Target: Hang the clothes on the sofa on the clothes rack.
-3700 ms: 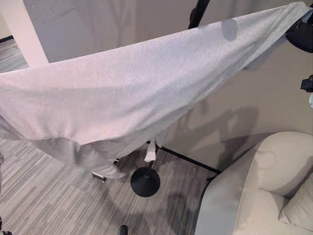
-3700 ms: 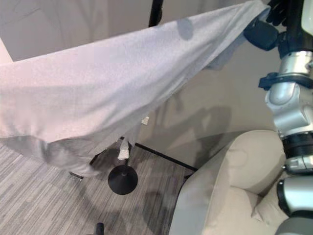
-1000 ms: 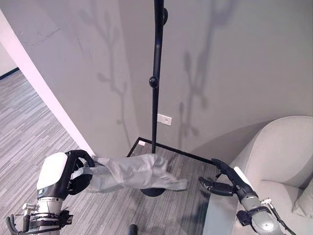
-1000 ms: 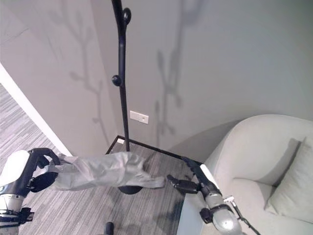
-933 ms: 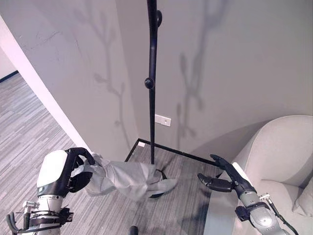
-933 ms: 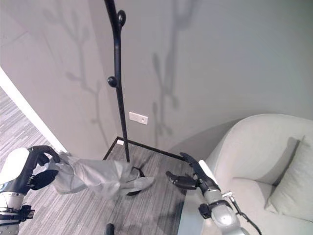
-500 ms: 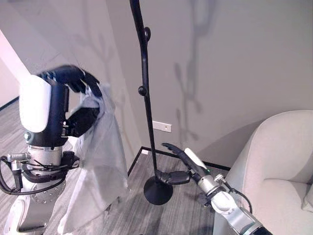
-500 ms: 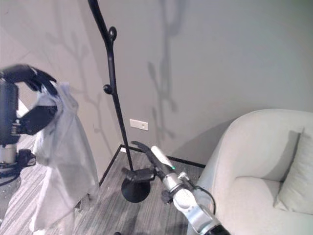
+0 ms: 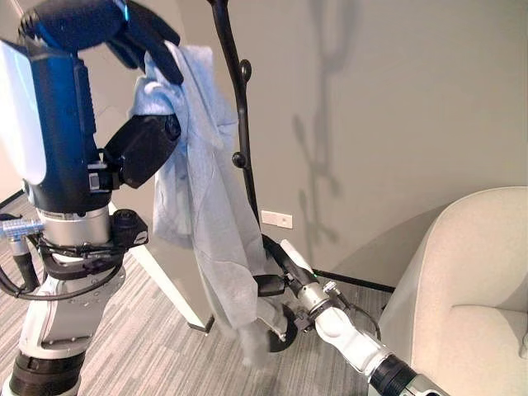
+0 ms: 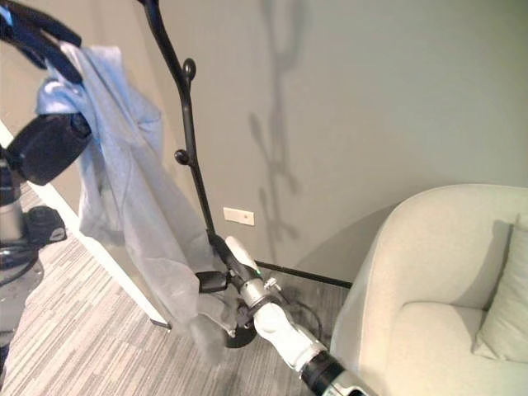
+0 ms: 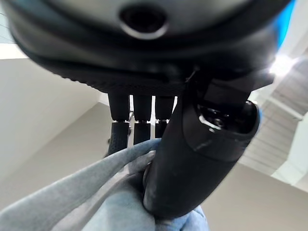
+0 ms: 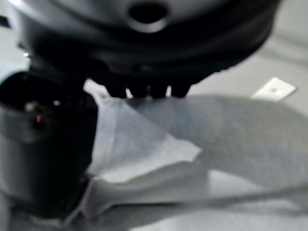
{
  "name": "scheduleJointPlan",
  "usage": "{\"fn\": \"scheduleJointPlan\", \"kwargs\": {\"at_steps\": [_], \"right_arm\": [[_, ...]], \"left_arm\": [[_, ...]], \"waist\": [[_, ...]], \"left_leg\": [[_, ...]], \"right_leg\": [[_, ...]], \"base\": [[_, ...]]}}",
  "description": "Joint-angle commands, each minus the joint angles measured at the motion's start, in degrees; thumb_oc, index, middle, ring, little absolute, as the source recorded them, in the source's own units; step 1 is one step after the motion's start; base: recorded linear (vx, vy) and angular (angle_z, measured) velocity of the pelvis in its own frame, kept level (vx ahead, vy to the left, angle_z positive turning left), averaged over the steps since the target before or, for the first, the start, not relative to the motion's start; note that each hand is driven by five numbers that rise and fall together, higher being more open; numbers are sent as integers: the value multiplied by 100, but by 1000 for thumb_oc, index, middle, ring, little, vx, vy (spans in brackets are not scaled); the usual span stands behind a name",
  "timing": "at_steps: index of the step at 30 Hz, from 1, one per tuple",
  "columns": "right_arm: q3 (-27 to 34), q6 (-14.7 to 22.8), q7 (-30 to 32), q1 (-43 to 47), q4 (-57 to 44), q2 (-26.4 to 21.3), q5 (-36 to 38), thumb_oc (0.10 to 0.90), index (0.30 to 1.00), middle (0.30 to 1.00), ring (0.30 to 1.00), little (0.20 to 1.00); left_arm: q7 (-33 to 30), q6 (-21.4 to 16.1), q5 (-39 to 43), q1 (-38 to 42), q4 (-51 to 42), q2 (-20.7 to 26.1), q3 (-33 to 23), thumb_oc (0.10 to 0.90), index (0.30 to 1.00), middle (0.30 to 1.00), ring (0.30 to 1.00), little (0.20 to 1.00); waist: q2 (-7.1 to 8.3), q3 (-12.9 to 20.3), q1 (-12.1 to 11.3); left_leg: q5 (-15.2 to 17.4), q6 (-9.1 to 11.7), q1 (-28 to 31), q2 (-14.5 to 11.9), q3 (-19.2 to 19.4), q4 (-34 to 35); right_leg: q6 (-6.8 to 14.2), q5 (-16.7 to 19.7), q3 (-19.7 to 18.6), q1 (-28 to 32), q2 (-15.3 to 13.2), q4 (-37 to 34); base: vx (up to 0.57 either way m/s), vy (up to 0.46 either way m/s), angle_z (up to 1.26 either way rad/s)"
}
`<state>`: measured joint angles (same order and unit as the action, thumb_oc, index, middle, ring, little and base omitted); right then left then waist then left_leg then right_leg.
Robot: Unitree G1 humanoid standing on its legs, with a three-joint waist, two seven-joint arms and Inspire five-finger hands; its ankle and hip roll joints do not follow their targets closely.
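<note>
A light blue-grey garment (image 9: 206, 206) hangs from my left hand (image 9: 99, 25), which is raised high and shut on its upper part, just left of the black clothes rack pole (image 9: 241, 115). In the left wrist view the thumb (image 11: 192, 159) presses the cloth (image 11: 106, 197) against the fingers. The garment drapes down past the pole to near the floor. My right hand (image 9: 276, 268) reaches in low by the pole with straight fingers. The garment's lower part (image 12: 159, 144) lies between its thumb (image 12: 43, 159) and fingers.
A beige sofa (image 10: 429, 272) with a cushion (image 10: 507, 305) stands at the right. The rack stands by the grey wall, near a white outlet (image 9: 275, 219). A white wall corner (image 9: 165, 285) runs down behind the garment. Grey striped carpet (image 10: 82, 330) covers the floor.
My left hand has lifted the garment higher, up beside the rack's top. My right hand has moved left to the garment's lower part. The camera has shifted.
</note>
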<state>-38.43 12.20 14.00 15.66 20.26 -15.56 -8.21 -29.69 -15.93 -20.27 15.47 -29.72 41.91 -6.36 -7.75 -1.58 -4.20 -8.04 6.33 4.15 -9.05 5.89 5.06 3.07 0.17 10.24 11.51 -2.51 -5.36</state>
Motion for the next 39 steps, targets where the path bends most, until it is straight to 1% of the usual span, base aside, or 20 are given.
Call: {"fn": "scheduleJointPlan", "kwargs": {"at_steps": [1, 2, 6, 15, 16, 17, 18, 22, 24, 27, 28, 30, 31, 32, 33, 34, 35, 36, 38, 39], "right_arm": [[-190, 329, 228, 704, -13, 502, -134, 800, 900, 900, 900, 900], [-163, 338, 234, 728, 11, 510, -137, 800, 900, 900, 900, 900], [-380, 298, 23, 684, 325, 615, -18, 800, 900, 900, 900, 900], [-684, 343, -493, 514, 704, 818, 532, 800, 900, 900, 900, 900], [-701, 366, -529, 503, 739, 847, 615, 758, 836, 836, 836, 836], [-696, 369, -532, 508, 742, 845, 620, 593, 589, 589, 589, 589], [-674, 398, -547, 488, 763, 871, 733, 400, 300, 300, 300, 300], [-605, 432, -547, 436, 785, 869, 902, 400, 300, 300, 300, 300], [-478, 438, -486, 377, 788, 781, 946, 400, 300, 300, 300, 300], [-64, 425, -430, 76, 603, 414, 994, 400, 300, 300, 300, 300], [-62, 408, -440, 51, 565, 388, 999, 400, 300, 300, 300, 300], [484, 429, -409, -370, 61, -187, 988, 400, 300, 300, 300, 300], [1010, 418, -379, -802, -582, -805, 798, 400, 300, 300, 300, 300], [1017, 404, -384, -822, -606, -819, 800, 400, 300, 300, 300, 300], [1621, 468, -302, -1206, -1146, -1314, 598, 400, 300, 300, 300, 300], [1964, 474, -252, -1409, -1423, -1570, 451, 400, 300, 300, 300, 300], [2010, 443, -266, -1489, -1510, -1606, 443, 400, 300, 300, 300, 300], [2674, 546, -76, -1742, -1869, -1999, 128, 400, 300, 300, 300, 300], [3318, 602, 113, -1950, -2304, -2374, -236, 400, 300, 300, 300, 300], [3342, 590, 110, -1981, -2341, -2383, -243, 400, 300, 300, 300, 300]], "left_arm": [[-706, 81, 450, 1320, 432, 195, 221, 400, 300, 300, 300, 300], [-724, 75, 443, 1398, 483, 201, 275, 400, 300, 300, 300, 300], [-731, 146, 418, 2181, 806, 51, 756, 400, 300, 300, 300, 300], [-733, 294, 293, 3058, 1336, -394, 1303, 400, 300, 300, 300, 300], [-762, 334, 243, 3196, 1404, -468, 1352, 400, 300, 300, 300, 300], [-767, 336, 237, 3209, 1412, -471, 1360, 400, 300, 300, 300, 300], [-804, 357, 203, 3252, 1435, -553, 1363, 400, 300, 300, 300, 300], [-863, 405, 150, 3271, 1491, -628, 1365, 400, 300, 300, 300, 300], [-890, 433, 116, 3208, 1568, -563, 1325, 400, 300, 300, 300, 300], [-955, 535, -61, 2972, 1662, -360, 1113, 400, 300, 300, 300, 300], [-958, 535, -65, 2960, 1658, -372, 1111, 400, 300, 300, 300, 300], [-983, 613, -171, 2741, 1806, -138, 911, 400, 300, 300, 300, 300], [-986, 663, -301, 2542, 1868, 47, 717, 400, 300, 300, 300, 300], [-985, 664, -303, 2534, 1864, 36, 716, 400, 300, 300, 300, 300], [-975, 702, -388, 2398, 1907, 188, 528, 400, 300, 300, 300, 300], [-971, 721, -459, 2316, 1930, 246, 431, 400, 300, 300, 300, 300], [-968, 721, -462, 2301, 1918, 211, 428, 400, 300, 300, 300, 300], [-986, 747, -670, 2112, 1935, 356, 216, 400, 300, 300, 300, 300], [-995, 757, -863, 1895, 1876, 413, -12, 400, 300, 300, 300, 300], [-990, 758, -867, 1883, 1860, 396, -23, 400, 300, 300, 300, 300]], "waist": [[157, 506, 38], [168, 492, 25], [54, 524, 101], [-49, 514, 234], [-56, 511, 263], [-54, 508, 256], [-57, 495, 289], [-28, 482, 324], [31, 471, 349], [143, 445, 411], [136, 453, 402], [243, 439, 493], [311, 448, 566], [303, 456, 560], [393, 449, 676], [420, 471, 708], [400, 487, 685], [493, 479, 788], [553, 511, 833], [540, 509, 820]], "left_leg": [[110, 69, -477, -160, 59, -170], [107, 66, -482, -154, 49, -167], [121, 42, -472, -62, 74, -131], [176, 10, -454, 70, 100, -80], [190, 1, -446, 84, 118, -78], [192, -1, -446, 85, 120, -79], [202, -10, -436, 91, 140, -73], [211, -18, -430, 90, 199, -70], [213, -17, -430, 77, 222, -73], [221, -12, -427, 41, 255, -79], [221, -12, -423, 41, 260, -78], [223, -1, -430, 11, 291, -85], [215, 8, -437, -14, 315, -88], [216, 8, -437, -14, 315, -87], [210, 15, -446, -33, 331, -95], [211, 14, -448, -49, 335, -99], [212, 14, -450, -49, 335, -100], [241, 9, -436, -74, 353, -107], [311, 5, -394, -94, 393, -107], [285, -3, -411, -97, 399, -114]], "right_leg": [[32, -758, 35, -9, -179, 41], [35, -759, 46, -9, -183, 40], [86, -732, 117, -16, -264, 41], [192, -701, 183, -54, -370, 45], [213, -685, 175, -73, -382, 46], [215, -684, 173, -74, -383, 46], [225, -672, 165, -93, -392, 48], [239, -655, 147, -112, -397, 50], [239, -642, 129, -134, -388, 55], [242, -624, 83, -160, -374, 58], [243, -624, 79, -159, -376, 58], [243, -607, 36, -181, -365, 66], [242, -598, 10, -199, -361, 80], [242, -599, 10, -200, -360, 81], [241, -583, -38, -229, -349, 89], [245, -577, -57, -242, -348, 93], [246, -578, -58, -245, -348, 96], [262, -569, -121, -273, -342, 112], [286, -587, -186, -307, -333, 134], [285, -562, -192, -326, -331, 139]], "base": [[-22, 22, 6], [-31, 38, 5], [-21, 30, 1], [-19, 21, -1], [0, 0, 0], [0, 0, 0], [0, 0, 0], [0, 0, 0], [0, 0, 0], [0, 0, 0], [0, 0, 0], [12, -2, -2], [21, -1, -11], [33, -1, -16], [30, 1, -14], [29, 2, -12], [28, -1, -11], [20, 3, -13], [27, 1, -13], [11, 7, -27]]}}
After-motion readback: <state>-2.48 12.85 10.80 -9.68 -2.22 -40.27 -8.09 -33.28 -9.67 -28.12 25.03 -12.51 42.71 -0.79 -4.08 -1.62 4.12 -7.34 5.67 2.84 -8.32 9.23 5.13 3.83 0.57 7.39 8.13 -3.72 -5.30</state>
